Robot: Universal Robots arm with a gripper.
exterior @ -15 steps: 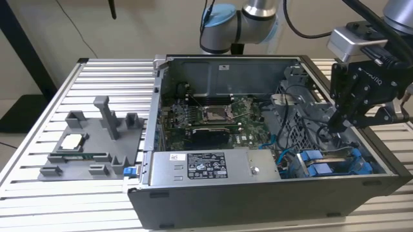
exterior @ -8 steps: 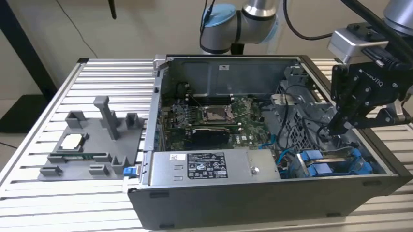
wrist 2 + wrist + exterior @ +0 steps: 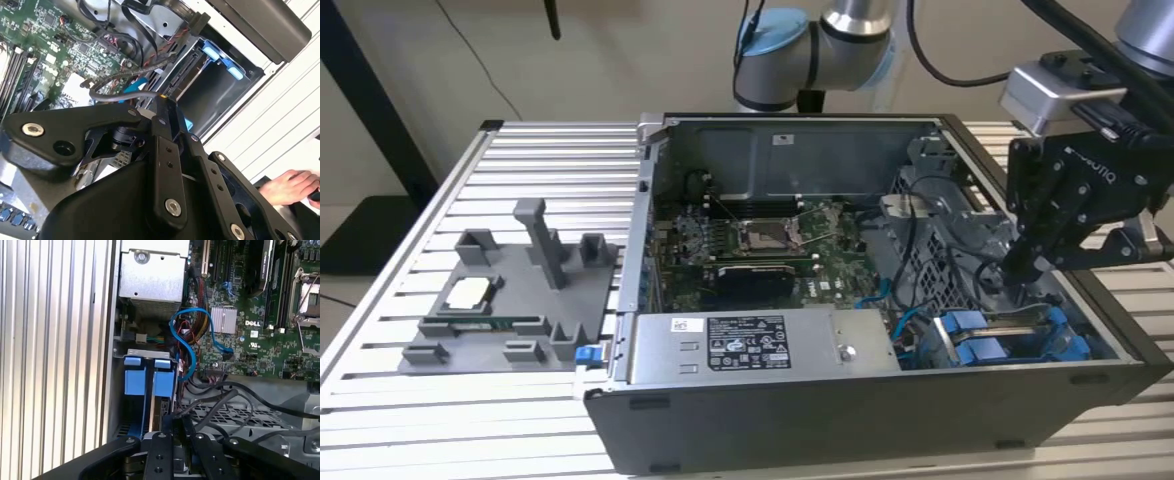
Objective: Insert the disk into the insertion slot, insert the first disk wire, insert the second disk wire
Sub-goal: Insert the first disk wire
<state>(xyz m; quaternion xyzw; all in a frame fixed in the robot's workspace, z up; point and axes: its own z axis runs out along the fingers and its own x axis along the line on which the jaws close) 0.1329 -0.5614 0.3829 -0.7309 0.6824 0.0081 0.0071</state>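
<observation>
The disk (image 3: 1014, 321) stands on edge in the insertion slot (image 3: 150, 353), in the corner of the computer case (image 3: 854, 430) at the exterior view's right. Its long axis runs roughly across that view (one disk, two blue clips (image 3: 135, 377)). The gripper (image 3: 174, 426) hangs just above it, clamped on one dark disk wire (image 3: 125, 94).

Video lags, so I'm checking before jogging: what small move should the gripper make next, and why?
Probably a short, slow push toward the blue carrier in the insertion slot. The gripper seems pinched on a grey wire, its tip just short of the carrier, so the wire end looks not yet plugged in.
</observation>
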